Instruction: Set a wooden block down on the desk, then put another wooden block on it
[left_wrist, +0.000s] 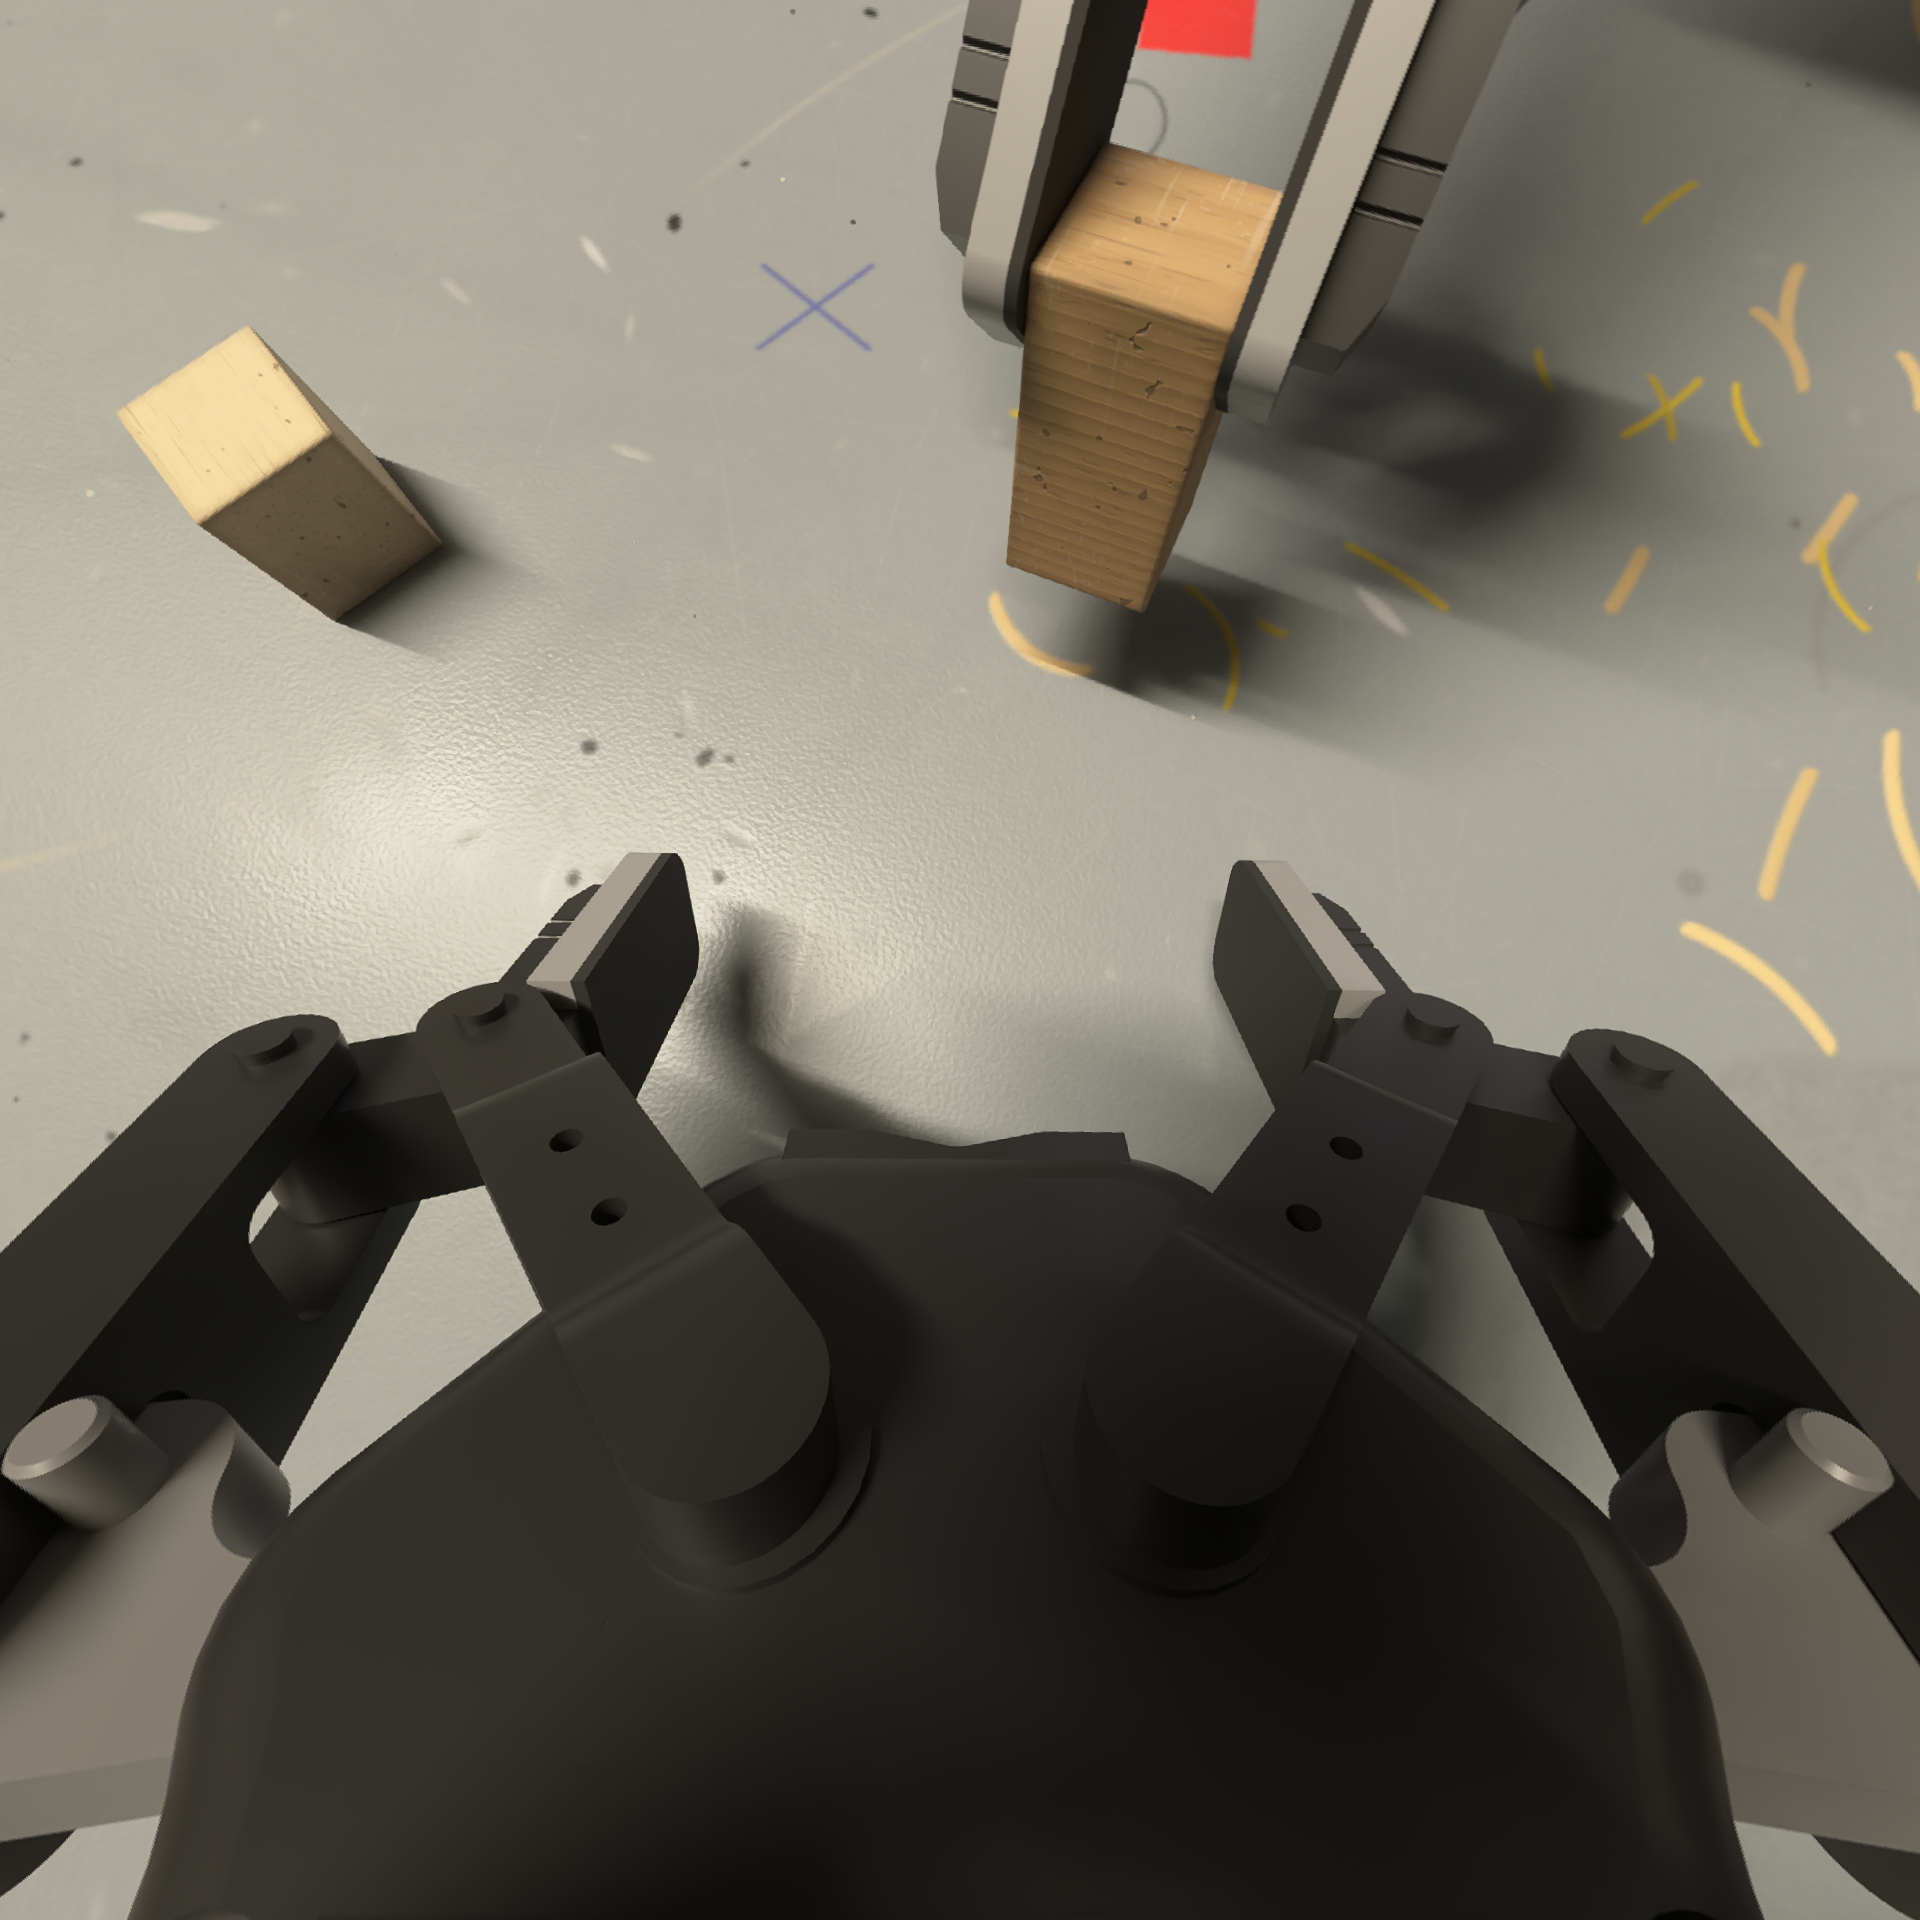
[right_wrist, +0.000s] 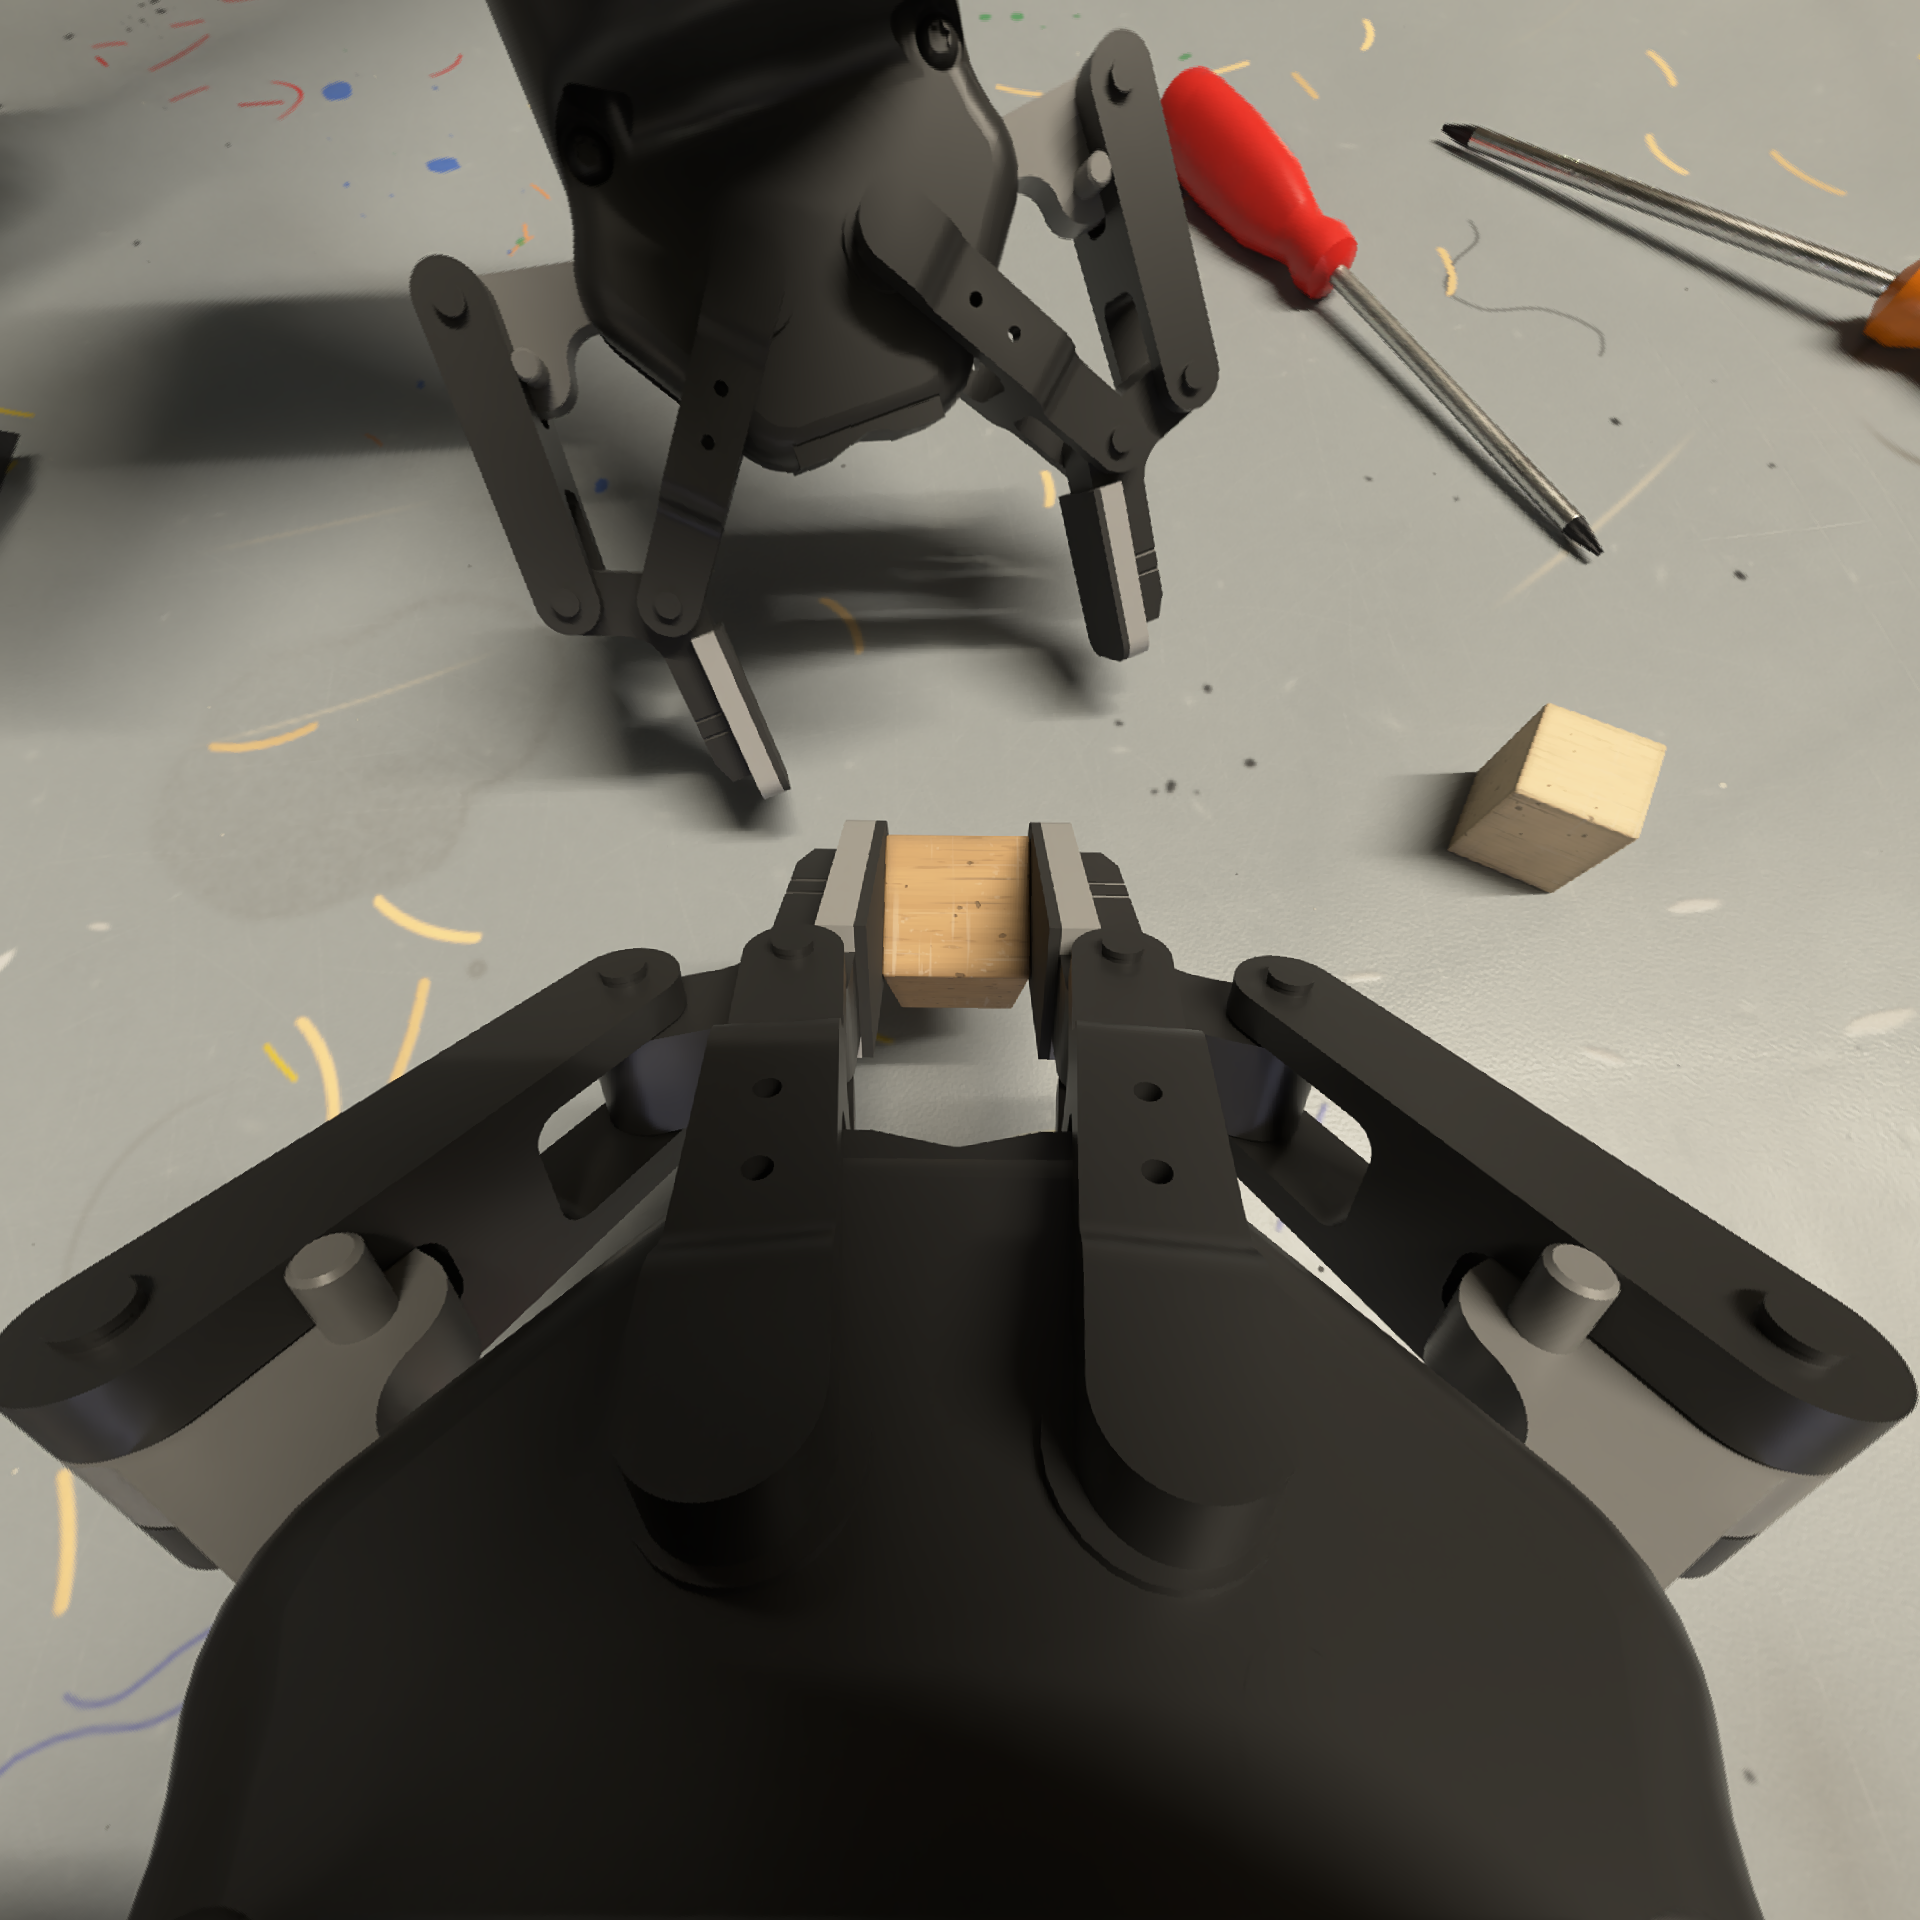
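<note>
Two blocks: darker wooden block (right_wrist: 954, 914) clamped in right pincer (right_wrist: 956, 904), frame centre, apparently just above table (right_wrist: 1351, 1039). Lower straight, release flat. Left pincer (left_wrist: 954, 935) wide open, empty. Pale block (right_wrist: 1558, 795) at right, on table.

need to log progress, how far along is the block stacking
Nothing is stacked yet. In hand: the right gripper is shut on the darker wooden block, held upright close above the desk; contact is unclear. Left: release it, then the open, empty left gripper or the right must place the pale block on top.
</note>
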